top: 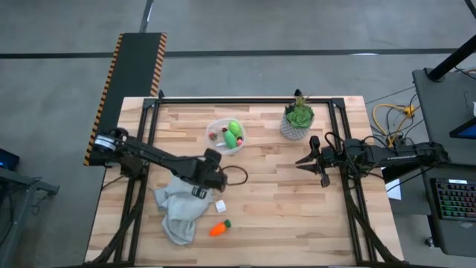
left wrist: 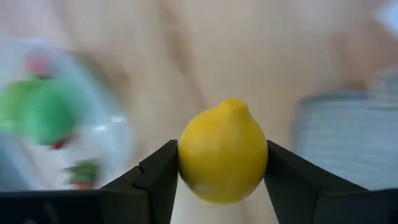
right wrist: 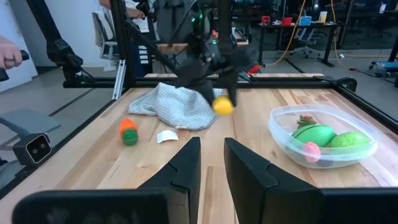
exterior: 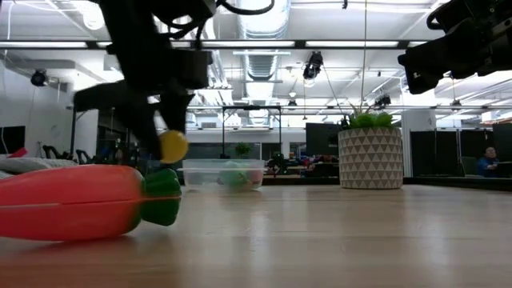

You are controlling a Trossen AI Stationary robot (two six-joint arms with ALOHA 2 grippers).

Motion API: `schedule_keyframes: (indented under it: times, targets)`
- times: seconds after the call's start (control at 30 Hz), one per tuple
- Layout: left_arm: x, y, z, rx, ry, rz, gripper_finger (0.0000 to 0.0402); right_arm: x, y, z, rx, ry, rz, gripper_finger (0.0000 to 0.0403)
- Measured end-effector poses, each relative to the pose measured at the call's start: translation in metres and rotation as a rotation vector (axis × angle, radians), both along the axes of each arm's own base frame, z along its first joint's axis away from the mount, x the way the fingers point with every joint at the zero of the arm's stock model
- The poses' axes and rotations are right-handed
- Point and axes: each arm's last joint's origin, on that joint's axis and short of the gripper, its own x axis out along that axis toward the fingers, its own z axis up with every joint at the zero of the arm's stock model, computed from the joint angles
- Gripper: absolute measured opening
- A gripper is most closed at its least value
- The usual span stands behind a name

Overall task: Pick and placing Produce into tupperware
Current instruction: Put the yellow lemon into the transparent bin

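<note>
My left gripper [left wrist: 222, 180] is shut on the yellow lemon [left wrist: 224, 151] and hangs above the table between the grey cloth [top: 178, 208] and the clear tupperware [top: 225, 136]. The tupperware holds green pieces [right wrist: 317, 135] and small red and pink ones. The orange carrot with its green top [top: 219, 228] lies on its side near the table's near edge. My right gripper [right wrist: 212, 165] waits open at the table's right side, in front of the plant pot. My left gripper pinches the lemon across its middle [left wrist: 186, 155], one dark finger [left wrist: 155, 177] on each side, and the pointed end faces away from the wrist. It comes from above, pointing down. The lemon [exterior: 173, 146] is lifted clear of the table.
A potted plant in a white patterned pot [top: 297, 120] stands at the far right of the table. A small white cube [top: 221, 206] lies between the cloth and the carrot. Bare wood lies in the table's middle and near right. A person's hand [right wrist: 9, 53] shows beyond the table.
</note>
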Motion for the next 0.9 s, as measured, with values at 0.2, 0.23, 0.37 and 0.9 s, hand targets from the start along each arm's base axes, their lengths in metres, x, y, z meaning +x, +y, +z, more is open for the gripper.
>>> schedule_keyframes:
  times: [0.2,0.23,0.37,0.9]
  targets:
    - [0.014,0.033,0.006,0.073,-0.088,0.025,0.0182,0.0,0.0,0.0,0.0,0.0,0.0,0.0063]
    - [0.016,0.039,0.006,0.072,-0.093,0.02,0.0182,0.0,0.0,0.0,0.0,0.0,0.0,0.0063]
    - [0.021,0.066,0.008,0.086,-0.118,0.045,0.0182,0.0,0.0,0.0,0.0,0.001,0.0,0.0063]
    - [0.011,0.14,0.013,-0.094,-0.142,0.168,0.0182,0.0,0.0,-0.002,-0.002,0.015,0.001,0.0063]
